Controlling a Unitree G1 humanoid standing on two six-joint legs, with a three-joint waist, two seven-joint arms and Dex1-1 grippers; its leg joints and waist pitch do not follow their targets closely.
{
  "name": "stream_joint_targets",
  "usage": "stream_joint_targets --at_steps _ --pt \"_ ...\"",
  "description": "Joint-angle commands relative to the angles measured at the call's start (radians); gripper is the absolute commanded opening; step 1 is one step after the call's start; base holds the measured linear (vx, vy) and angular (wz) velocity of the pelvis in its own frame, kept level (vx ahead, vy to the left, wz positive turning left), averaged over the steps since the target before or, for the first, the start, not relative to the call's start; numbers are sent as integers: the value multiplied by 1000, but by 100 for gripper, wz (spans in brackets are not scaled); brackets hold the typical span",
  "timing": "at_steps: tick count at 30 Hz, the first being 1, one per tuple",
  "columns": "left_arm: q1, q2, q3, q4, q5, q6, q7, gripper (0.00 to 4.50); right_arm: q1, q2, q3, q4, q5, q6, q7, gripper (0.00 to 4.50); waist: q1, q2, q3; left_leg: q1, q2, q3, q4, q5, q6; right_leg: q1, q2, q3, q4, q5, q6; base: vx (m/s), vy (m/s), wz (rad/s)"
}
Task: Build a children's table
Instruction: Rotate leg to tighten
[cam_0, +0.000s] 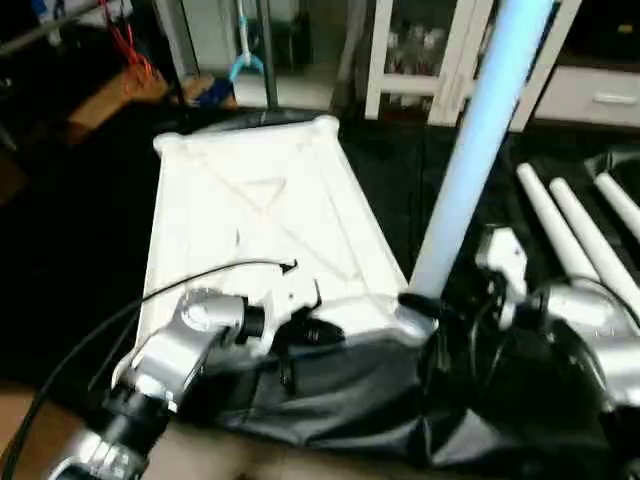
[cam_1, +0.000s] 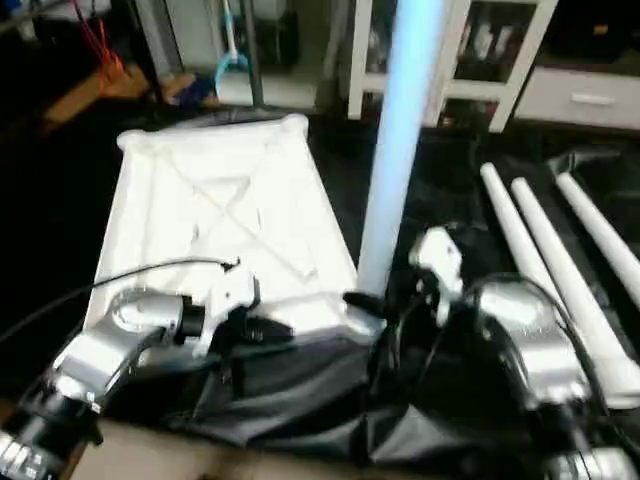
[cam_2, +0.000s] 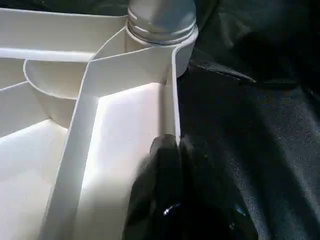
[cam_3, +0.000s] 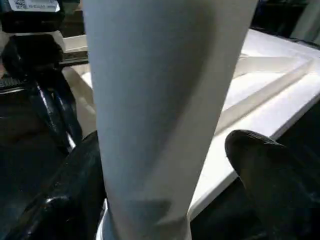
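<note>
The white table top (cam_0: 250, 200) lies upside down on a black cloth, its X ribs facing up. One long white leg (cam_0: 470, 160) stands upright in the near right corner socket (cam_2: 165, 42). My left gripper (cam_2: 179, 150) is shut on the thin near rim of the table top, a little left of that socket. My right gripper (cam_3: 165, 150) stands open around the base of the leg, one finger (cam_3: 75, 190) against it and the other finger (cam_3: 270, 170) a little apart from it.
Three spare white legs (cam_0: 565, 225) lie side by side on the cloth at the right. A white glass-door cabinet (cam_0: 420, 50) stands behind. A black cable (cam_0: 180, 280) arcs over the table top from my left arm. Pale floor shows at the near left.
</note>
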Motion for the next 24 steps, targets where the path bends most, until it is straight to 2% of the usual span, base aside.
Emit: stream_joint_targets --at_steps 1,2,3,6,8,11,12,24 --pt "-6 -2 -42 5 11 -13 -30 0 -20 -20 -2 14 -18 -12 13 391 -4 -17 -65 5 19 -10 -61 -68 109 58 -46 36 -72 39 -275 0 0 0" --pt "-6 -1 -41 5 13 -14 -27 0 -26 -38 2 20 -10 -2 53 391 -6 -32 -65 5 19 -8 -61 -69 113 60 -44 35 -73 31 -273 0 0 0" --pt "-5 -1 -41 4 14 -14 -26 0 -27 -45 5 21 -9 -1 68 391 -2 -27 -65 5 20 -10 -61 -65 114 61 -46 36 -69 29 -274 0 0 0" --pt "-2 1 -40 0 15 -14 -23 0 -38 -85 20 45 -7 -2 159 391 1 -25 -65 6 21 -9 -60 -60 123 58 -46 36 -71 26 -277 0 0 0" --pt "0 3 -40 -1 15 -13 -24 0 -48 -96 22 60 -2 0 192 353 0 -27 -65 4 20 -9 -59 -63 130 59 -47 35 -71 26 -279 0 0 0" --pt "1 5 -40 -2 16 -13 -25 0 -59 -98 15 70 5 6 210 349 1 -27 -65 4 21 -9 -58 -58 134 58 -47 35 -71 26 -282 0 0 0" --pt "2 6 -40 -2 16 -13 -26 0 -62 -95 11 75 9 11 215 320 1 -27 -65 4 21 -9 -58 -56 134 58 -47 34 -71 26 -283 0 0 0" --pt "4 13 -45 -1 18 -15 -32 0 -75 -66 8 106 23 35 263 222 4 -25 -67 5 23 -9 -57 -44 138 57 -46 33 -68 41 -293 0 0 0"
